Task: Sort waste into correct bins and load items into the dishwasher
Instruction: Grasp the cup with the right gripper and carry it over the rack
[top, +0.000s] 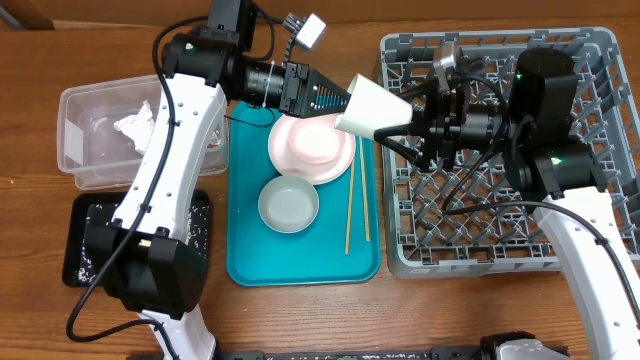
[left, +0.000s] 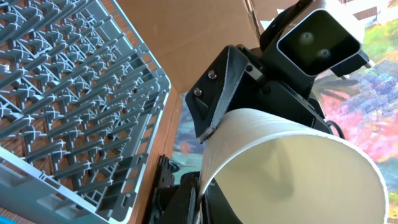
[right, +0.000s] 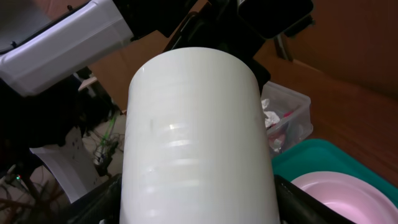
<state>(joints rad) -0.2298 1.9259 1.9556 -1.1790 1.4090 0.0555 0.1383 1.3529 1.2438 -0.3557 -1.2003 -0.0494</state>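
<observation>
The cup (top: 372, 105) hangs in the air on its side, over the gap between the teal tray (top: 300, 262) and the rack (top: 480, 220), mouth to the left. The right gripper (top: 408, 120) is closing around its narrow end, a finger on each side of the cup. The left gripper (top: 335, 100) sits right at the mouth. It is pressed together.

On the tray lie the plate (top: 338, 165) with the pink bowl (top: 310, 140) on it, the grey bowl (top: 288, 203) nearer, and two chopsticks (top: 349, 210) to the right. At far left the tub (top: 70, 140) holds a napkin (top: 135, 125). The black tray (top: 78, 235) lies nearer, with white scraps.
</observation>
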